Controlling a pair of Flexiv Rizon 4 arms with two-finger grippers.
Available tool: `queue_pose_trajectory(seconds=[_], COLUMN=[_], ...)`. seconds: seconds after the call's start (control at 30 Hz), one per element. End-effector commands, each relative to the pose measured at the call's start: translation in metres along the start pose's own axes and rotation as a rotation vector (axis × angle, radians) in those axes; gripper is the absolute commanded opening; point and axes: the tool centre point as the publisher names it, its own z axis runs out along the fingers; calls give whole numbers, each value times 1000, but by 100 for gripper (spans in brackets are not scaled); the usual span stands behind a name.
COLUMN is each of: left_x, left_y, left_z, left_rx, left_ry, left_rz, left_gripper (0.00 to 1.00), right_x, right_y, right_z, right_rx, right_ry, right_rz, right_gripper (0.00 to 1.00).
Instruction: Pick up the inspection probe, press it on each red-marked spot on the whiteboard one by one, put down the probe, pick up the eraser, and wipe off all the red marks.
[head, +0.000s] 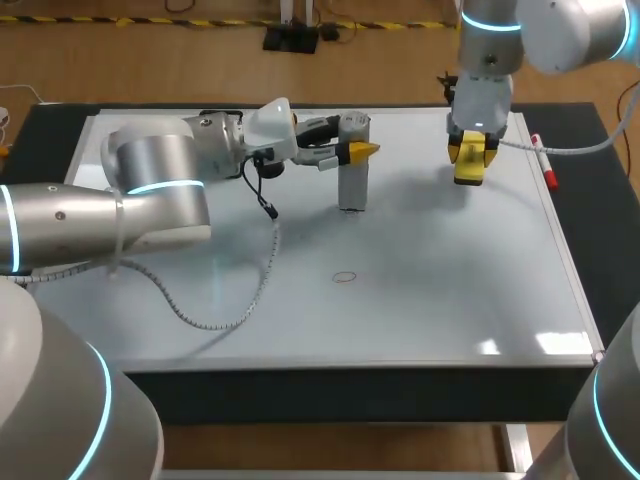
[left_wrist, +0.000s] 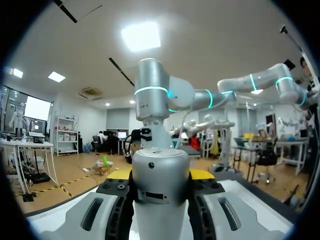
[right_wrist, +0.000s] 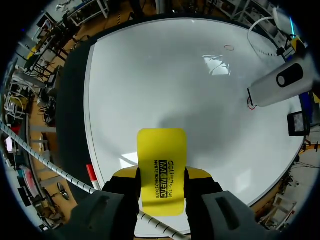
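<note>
My left gripper (head: 357, 150) pinched the upright silver cylindrical probe (head: 352, 185), its foot on the whiteboard (head: 450, 290) by a small red mark (right_wrist: 251, 104). My right gripper (head: 472, 165) clamped the yellow eraser (right_wrist: 161, 165). I judged a straight, vertical press best.

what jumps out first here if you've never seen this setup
A grey probe stands upright at the far middle of the whiteboard, clamped in the left arm's fingers. To its right, the right arm's fingers grip a bright yellow eraser over the board. A small red ring is drawn near the board's middle, and a red marker pen lies by its right edge.
</note>
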Motion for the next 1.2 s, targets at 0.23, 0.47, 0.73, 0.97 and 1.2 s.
queue_pose_trajectory(seconds=[0.23, 0.47, 0.73, 0.97, 1.2], left_x=[-5, -7, -8, -8, -7], left_y=[11, 14, 17, 20, 20], left_z=[0, 0, -2, -4, -5], left_rx=[-9, -14, -21, -29, -31], left_ry=[11, 10, 16, 14, 18], left_rz=[-9, -15, -14, -24, -25], left_gripper=[0, 0, 0, 0, 0], right_x=[0, 0, 0, 0, 0], right_y=[-1, -1, -1, -1, -1], right_z=[-1, -1, -1, -1, -1], right_rx=[0, 0, 0, 0, 0], right_ry=[3, 3, 3, 3, 3], right_rz=[-2, -2, -2, -2, -2], right_gripper=[0, 0, 0, 0, 0])
